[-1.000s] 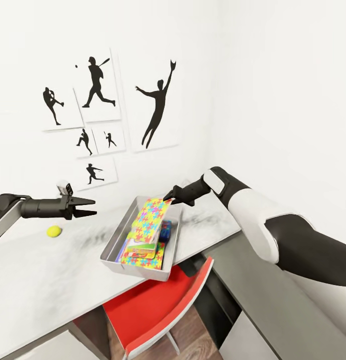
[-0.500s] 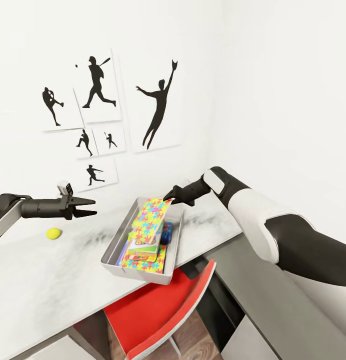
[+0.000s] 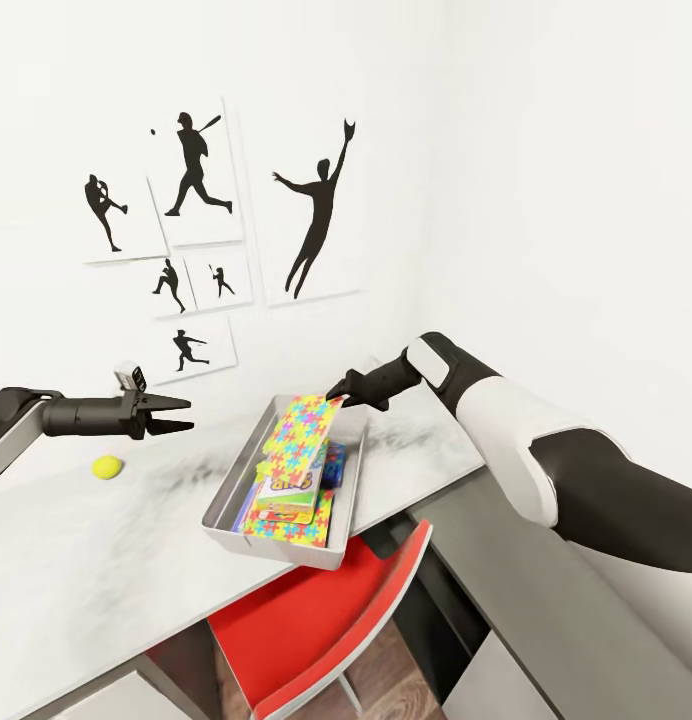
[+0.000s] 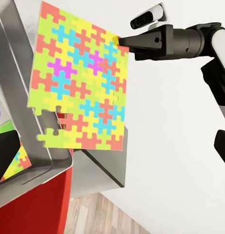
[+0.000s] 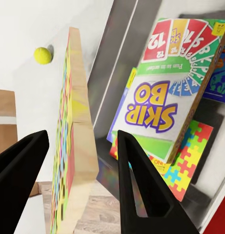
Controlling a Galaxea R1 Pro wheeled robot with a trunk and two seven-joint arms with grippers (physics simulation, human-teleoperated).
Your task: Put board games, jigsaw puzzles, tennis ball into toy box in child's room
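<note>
On the counter's [image 3: 96, 540] left, the left claw [image 3: 178, 415] hangs released above the ball [image 3: 108, 467], which lies well apart from the box [image 3: 224, 490]. Mid-counter, the box holds the Skip-Bo game [image 5: 156, 114], two other games and one puzzle [image 5: 193, 146]. At its far right rim the right claw [image 3: 333, 394] appears to pinch a corner of the second puzzle [image 3: 302, 432], tilted over the box; in the wrist view its fingers look spread, so I cannot tell the grip. Next, I judge: let it drop inside, then fetch the ball. A red chair [image 3: 316, 620] sits below, clear of the work.
</note>
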